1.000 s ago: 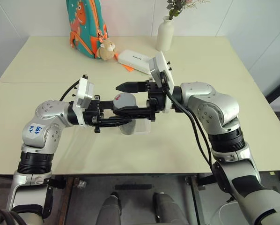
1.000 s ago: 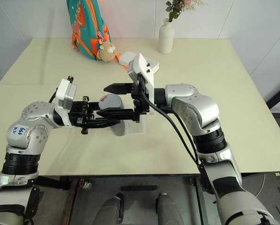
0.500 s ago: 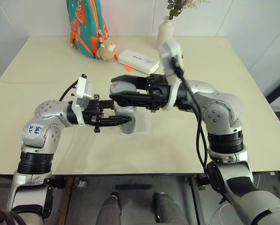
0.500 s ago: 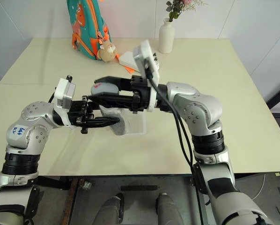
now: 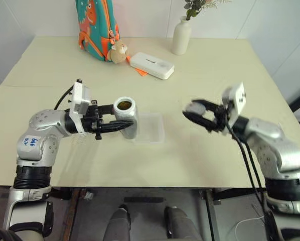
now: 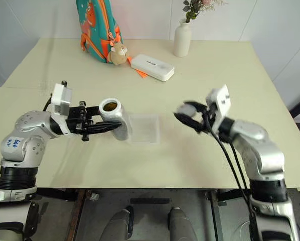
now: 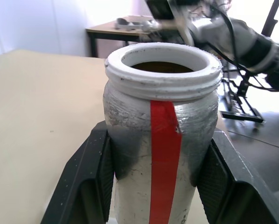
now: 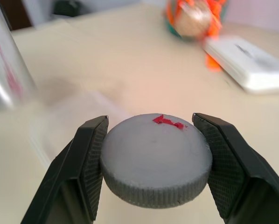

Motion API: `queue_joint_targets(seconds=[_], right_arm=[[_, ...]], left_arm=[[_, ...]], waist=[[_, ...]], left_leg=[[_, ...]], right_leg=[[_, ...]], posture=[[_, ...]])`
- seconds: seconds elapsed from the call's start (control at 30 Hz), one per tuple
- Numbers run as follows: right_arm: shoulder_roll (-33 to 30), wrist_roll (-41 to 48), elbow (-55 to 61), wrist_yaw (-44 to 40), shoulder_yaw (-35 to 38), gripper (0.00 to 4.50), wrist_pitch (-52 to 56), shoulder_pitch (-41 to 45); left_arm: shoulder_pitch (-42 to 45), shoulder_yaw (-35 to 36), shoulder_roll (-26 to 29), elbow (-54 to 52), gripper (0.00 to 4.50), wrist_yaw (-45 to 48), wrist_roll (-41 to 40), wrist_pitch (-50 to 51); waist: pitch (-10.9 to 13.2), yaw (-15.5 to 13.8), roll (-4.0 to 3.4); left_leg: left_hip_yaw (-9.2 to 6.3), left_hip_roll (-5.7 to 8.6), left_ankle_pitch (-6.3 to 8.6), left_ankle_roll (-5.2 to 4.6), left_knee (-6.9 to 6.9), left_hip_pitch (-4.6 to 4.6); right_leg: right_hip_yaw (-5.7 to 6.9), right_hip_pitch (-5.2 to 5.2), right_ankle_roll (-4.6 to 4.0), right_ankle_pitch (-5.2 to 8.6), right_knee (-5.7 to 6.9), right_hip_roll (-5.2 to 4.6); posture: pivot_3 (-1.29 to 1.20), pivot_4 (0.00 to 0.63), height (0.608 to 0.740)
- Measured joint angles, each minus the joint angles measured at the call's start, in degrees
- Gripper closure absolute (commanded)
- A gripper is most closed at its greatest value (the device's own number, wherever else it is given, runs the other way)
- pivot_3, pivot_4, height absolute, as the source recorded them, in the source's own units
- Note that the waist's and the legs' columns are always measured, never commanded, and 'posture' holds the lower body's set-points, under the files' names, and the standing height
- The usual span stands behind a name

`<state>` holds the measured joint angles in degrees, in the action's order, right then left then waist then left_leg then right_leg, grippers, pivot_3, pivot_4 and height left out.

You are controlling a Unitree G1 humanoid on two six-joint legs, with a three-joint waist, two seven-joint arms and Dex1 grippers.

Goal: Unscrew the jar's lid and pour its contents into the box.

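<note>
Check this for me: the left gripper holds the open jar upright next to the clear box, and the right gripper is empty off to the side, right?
Not quite. The right gripper is not empty: it is shut on the lid, as the right wrist view shows. The rest stands: the left gripper holds the open jar upright next to the clear box.

Bright, even light, soft shadows; the right pincer (image 5: 192,111) is motion-blurred.

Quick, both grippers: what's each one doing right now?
Left gripper: shut on the jar, open-topped.
Right gripper: shut on the lid.
</note>
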<state>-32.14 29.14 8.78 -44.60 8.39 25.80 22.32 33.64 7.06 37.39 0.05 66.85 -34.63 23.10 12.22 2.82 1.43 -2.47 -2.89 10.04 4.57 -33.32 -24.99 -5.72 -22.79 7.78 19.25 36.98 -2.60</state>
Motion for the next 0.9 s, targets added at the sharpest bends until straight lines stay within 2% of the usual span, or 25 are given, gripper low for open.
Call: queue_joint_targets(seconds=[0.13,0.23,0.43,0.67,0.9], right_arm=[[2.8,-0.1,-4.6,2.3,4.8,1.89,-4.5,-5.6],[4.5,-0.8,-9.2,3.1,5.5,1.89,-6.0,-7.4],[4.8,-0.9,-11.2,3.1,5.5,0.02,-7.9,-7.3],[2.9,0.8,-8.1,1.9,5.5,0.02,-5.7,-6.0],[-3.6,5.6,7.7,-0.6,-1.5,0.02,7.3,1.3]], left_arm=[[1.3,1.3,-0.2,3.6,2.52,-1.0,0.0,0.0],[3.0,1.4,-0.2,5.6,2.52,-0.9,0.0,-0.1],[4.4,0.8,-0.9,8.0,2.52,0.5,0.4,-0.5],[6.4,-0.5,-1.1,11.3,2.52,1.7,2.7,-3.2],[12.7,-3.9,-1.0,20.8,2.52,2.7,10.7,-11.5]], waist=[[0.0,0.3,0.00],[0.0,0.5,0.00],[0.0,0.4,0.00],[0.0,0.3,0.00],[0.0,0.2,-0.01]], left_leg=[[-0.01,-0.02,-0.01,0.02,-0.10,0.07],[0.03,-0.01,-0.03,0.02,-0.19,0.10],[0.05,-0.01,-0.05,0.02,-0.17,0.34],[0.05,-0.01,-0.05,0.02,-0.15,0.34],[0.06,-0.01,-0.05,0.03,-0.09,0.42]], right_leg=[[0.00,0.03,0.02,-0.01,0.13,0.02],[-0.04,0.08,0.07,-0.10,0.15,0.02],[-0.06,0.28,0.08,-0.12,0.14,0.03],[-0.07,0.27,0.08,-0.13,0.16,0.03],[-0.09,0.26,0.07,-0.11,0.21,0.05]], posture=[[0.00,0.150,0.740],[0.00,0.150,0.740],[0.00,0.150,0.740],[0.00,0.150,0.740],[0.00,0.150,0.740]])
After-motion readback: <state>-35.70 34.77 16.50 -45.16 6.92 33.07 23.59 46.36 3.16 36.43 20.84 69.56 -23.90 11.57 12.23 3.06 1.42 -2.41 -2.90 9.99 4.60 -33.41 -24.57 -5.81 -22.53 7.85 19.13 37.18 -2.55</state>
